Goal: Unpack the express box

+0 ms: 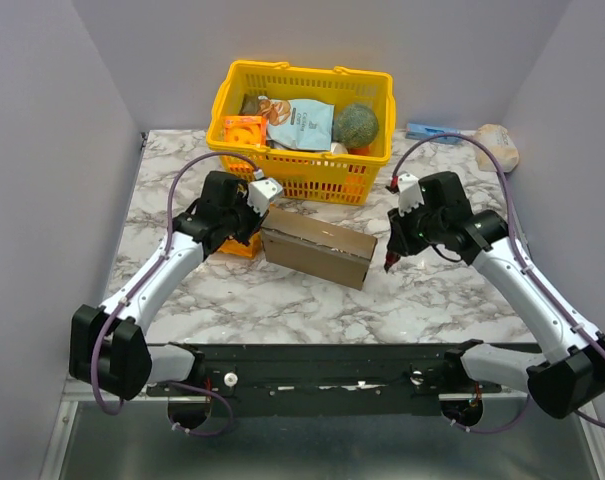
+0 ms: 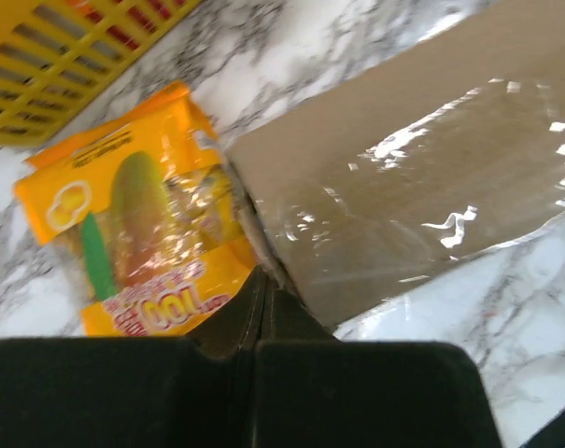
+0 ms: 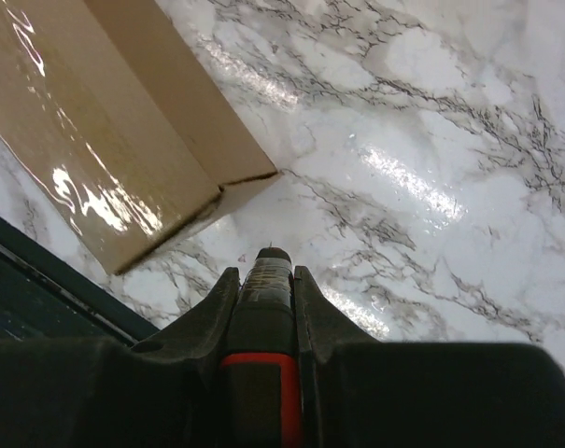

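**Taped box lies closed between the two grippers**

Top view: the cardboard box (image 1: 317,248) lies flat near the middle of the marble table (image 1: 452,300). Its lid is down and shiny clear tape runs along its top. A yellow basket (image 1: 302,130) stands just beyond it at 12 o'clock, holding a snack bag (image 1: 300,122) and a rough green ball (image 1: 358,125). The left gripper (image 1: 254,222) is at the box's 9 o'clock end, above an orange packet (image 1: 242,246) that pokes out beneath it. The right gripper (image 1: 392,255) hangs just off the 3 o'clock end, clear of the box.

Left wrist view: the left gripper (image 2: 261,280) has its fingers (image 2: 235,322) pressed together with no gap. Their tips rest against the short end of the box (image 2: 422,177), near a corner. I cannot tell whether they pinch anything there. The orange packet (image 2: 142,233) lies at 10 o'clock from the tips, against that same end. The basket (image 2: 67,56) wall fills the upper left corner.

Right wrist view: the right gripper (image 3: 265,275) is clamped on a black tool (image 3: 265,280) with a red band. The tool's tip points at bare table (image 3: 431,140). A corner of the box (image 3: 105,140) lies at 10 o'clock from the tip, not touching it.
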Action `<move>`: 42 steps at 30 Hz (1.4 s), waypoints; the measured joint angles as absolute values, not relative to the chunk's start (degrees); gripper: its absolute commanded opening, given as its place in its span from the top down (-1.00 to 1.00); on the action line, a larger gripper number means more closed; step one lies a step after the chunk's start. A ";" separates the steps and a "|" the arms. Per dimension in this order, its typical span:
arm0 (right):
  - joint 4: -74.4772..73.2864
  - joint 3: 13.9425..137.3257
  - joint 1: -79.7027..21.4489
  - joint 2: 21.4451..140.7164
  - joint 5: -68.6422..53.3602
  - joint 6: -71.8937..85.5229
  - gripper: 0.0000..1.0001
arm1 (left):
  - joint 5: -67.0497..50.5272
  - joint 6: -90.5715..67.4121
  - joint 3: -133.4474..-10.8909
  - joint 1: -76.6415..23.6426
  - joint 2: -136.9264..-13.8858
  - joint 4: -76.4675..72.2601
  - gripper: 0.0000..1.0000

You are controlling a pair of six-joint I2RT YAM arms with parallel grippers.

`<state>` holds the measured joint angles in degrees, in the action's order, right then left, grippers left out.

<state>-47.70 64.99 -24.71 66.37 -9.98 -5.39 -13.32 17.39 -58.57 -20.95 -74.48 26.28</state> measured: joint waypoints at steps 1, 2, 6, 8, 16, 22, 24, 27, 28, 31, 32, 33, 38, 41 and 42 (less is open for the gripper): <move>-47.53 65.73 -24.80 67.22 -10.28 -5.37 0.99 | -15.79 17.56 -57.65 -20.95 -73.56 26.28 1.00; -47.44 66.50 -24.80 68.05 -10.61 -5.34 0.99 | -18.48 17.78 -56.58 -20.93 -72.36 26.15 1.00; -47.24 69.06 -24.86 70.81 -11.38 -5.15 0.99 | -26.70 17.96 -51.86 -20.82 -66.74 26.28 1.00; -47.22 69.82 -24.67 71.81 -11.18 -5.15 0.99 | -29.26 17.98 -50.37 -20.56 -64.69 26.89 1.00; -46.96 75.57 -24.84 78.13 -9.56 -6.02 0.99 | -38.24 19.44 -48.10 -20.25 -60.01 33.39 0.92; -45.74 79.99 -26.76 83.31 -8.54 -6.24 0.99 | -44.56 25.69 -48.10 -21.17 -58.19 41.78 0.54; -45.06 80.55 -27.64 84.03 -8.14 -5.91 0.99 | -45.54 29.63 -48.99 -21.52 -57.67 46.00 0.42; -45.01 80.51 -28.18 83.44 -6.90 -5.85 0.99 | -45.58 37.95 -53.58 -21.78 -57.78 55.00 0.32; -44.99 80.40 -28.21 82.89 -6.59 -5.93 0.99 | -45.56 41.17 -56.05 -21.78 -57.80 58.52 0.29; -44.99 79.94 -27.22 79.33 -5.52 -6.44 0.99 | -45.52 47.35 -63.90 -21.78 -58.28 66.98 0.10; -44.95 79.83 -26.55 77.71 -5.32 -6.96 0.99 | -45.63 48.29 -66.59 -21.78 -58.70 68.86 0.08; -44.95 79.81 -25.76 76.29 -5.37 -7.53 0.99 | -45.91 48.42 -69.32 -21.78 -59.27 70.11 0.06; -42.96 80.62 -19.68 68.66 -8.45 -10.13 0.99 | -48.01 36.45 -76.69 -23.16 -62.87 62.22 -0.08; -42.09 83.40 -17.32 67.68 -11.94 -12.10 0.99 | -47.70 26.00 -76.93 -25.54 -66.57 51.77 -0.11; -41.36 84.27 -17.15 67.64 -13.02 -12.67 0.99 | -47.59 23.94 -77.58 -26.33 -68.14 50.00 -0.13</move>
<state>-41.36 84.27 -17.15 67.64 -13.02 -12.67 -47.59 23.94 -77.58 -26.33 -68.14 50.00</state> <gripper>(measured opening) 0.289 0.542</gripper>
